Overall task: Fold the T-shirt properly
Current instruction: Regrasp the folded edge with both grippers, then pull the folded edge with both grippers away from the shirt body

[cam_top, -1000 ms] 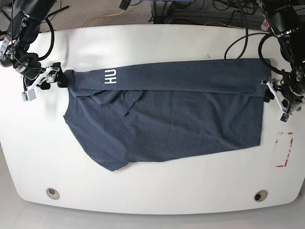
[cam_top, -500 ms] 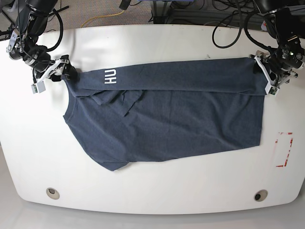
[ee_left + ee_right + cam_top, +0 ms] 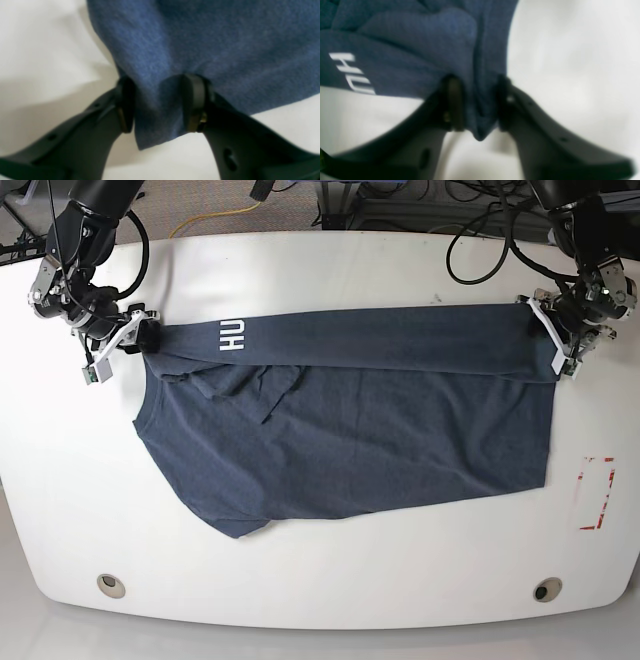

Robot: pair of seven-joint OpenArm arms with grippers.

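Observation:
The dark blue T-shirt (image 3: 350,430) lies flat on the white table (image 3: 330,270), its far edge folded over into a long band showing white letters "HU" (image 3: 232,337). My right gripper (image 3: 140,338) is at the band's left end, beside the letters. In the right wrist view it (image 3: 478,105) is closing on a bunched fold of the T-shirt (image 3: 407,37). My left gripper (image 3: 548,332) is at the band's right end. The left wrist view shows it (image 3: 158,105) closing on a corner of the T-shirt (image 3: 212,37), cloth filling the gap between the pads.
A red tape rectangle (image 3: 597,493) marks the table at the right. Two round holes (image 3: 111,585) (image 3: 547,590) sit near the front edge. Cables (image 3: 400,200) lie beyond the table's far edge.
Both grippers have moved inward onto the two ends of the folded band and are closing on the cloth. The band's ends are now between the fingers, not yet pinched; the rest of the shirt has not shifted.

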